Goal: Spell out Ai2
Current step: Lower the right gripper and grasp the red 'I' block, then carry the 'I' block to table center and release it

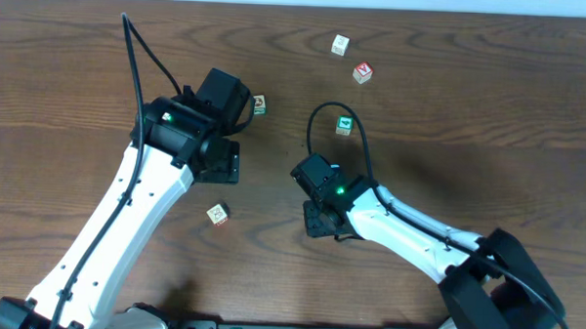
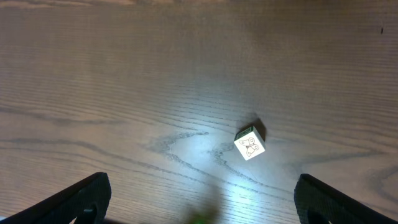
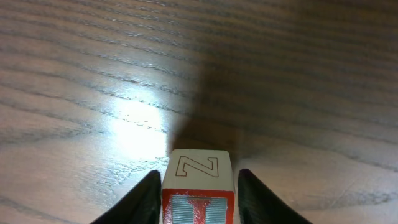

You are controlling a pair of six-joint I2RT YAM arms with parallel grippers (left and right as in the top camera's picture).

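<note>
Near the middle of the tabletop [image 1: 491,103], a little to the near side, the right end effector [image 3: 199,177] is clenched on the I cube [image 3: 199,209]. Its two fingers [image 3: 148,198] press on the left and right faces of the cube. The face toward the wrist camera carries the red-framed I, and the adjoining face carries a Z. From overhead the cube is hidden under this end effector, so I cannot tell if it rests on the wood or is lifted.

The left end effector [image 2: 202,190] is released, with the jaws spread wide and nothing between them. A butterfly cube [image 2: 250,144] lies just beyond it, apart from both fingers.

The I cube looks like a small wooden block. I judge it light and stiff, not fragile, with smooth painted faces that may slip. The best hold is on two opposite flat faces, centred, never on the edges or corners, because a grip off centre could turn the cube and hide the I.

Toward the far edge, near the middle, a red cube [image 1: 363,73] and a green cube [image 1: 344,125] lie well apart. Their signs are too small to read.
</note>
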